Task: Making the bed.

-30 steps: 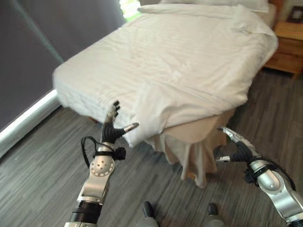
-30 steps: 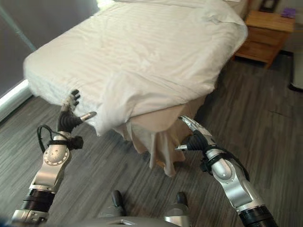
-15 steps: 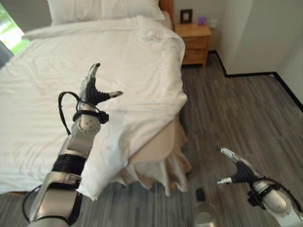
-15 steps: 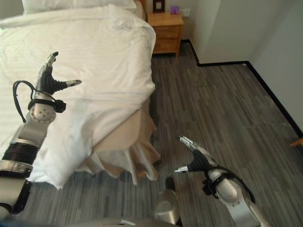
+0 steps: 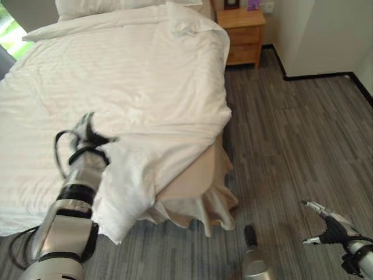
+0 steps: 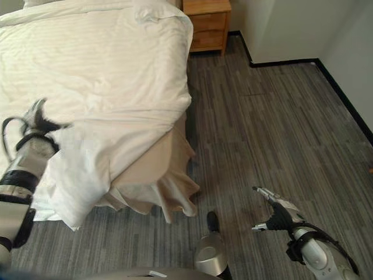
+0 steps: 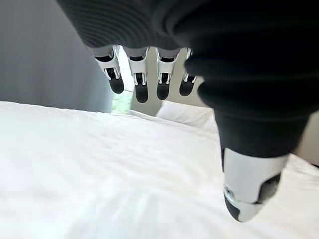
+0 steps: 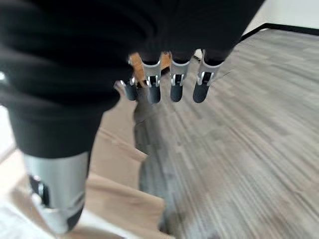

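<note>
The bed (image 5: 35, 175) takes up the upper left of the head views, running back toward the pillows (image 5: 99, 7) and the wooden nightstand (image 5: 243, 30) in the far corner. A white duvet (image 5: 134, 81) covers most of it and lies fairly flat over the middle. At the near corner it is turned back on itself in a bunched fold (image 5: 125, 186), which leaves the beige mattress side (image 5: 192, 175) and the ruffled bed skirt (image 5: 204, 207) showing. Grey wood-look floor (image 5: 291, 134) fills the right side.

The camera has swung since half a second ago, so the whole scene sits differently. Apart from that, the left hand (image 5: 88, 133) has moved level over the duvet and is now at the top edge of the bunched fold. Its wrist view shows straight fingers (image 7: 137, 79) and a thumb set apart, hovering close above the white cloth and gripping nothing. The right hand (image 5: 331, 227) hangs over the floor, well apart from the bed, spread and empty.

To my eye the job is partly done: the top is smoothed, the corner is not. The left hand looks placed to take the fold and draw it down over the exposed mattress side.
</note>
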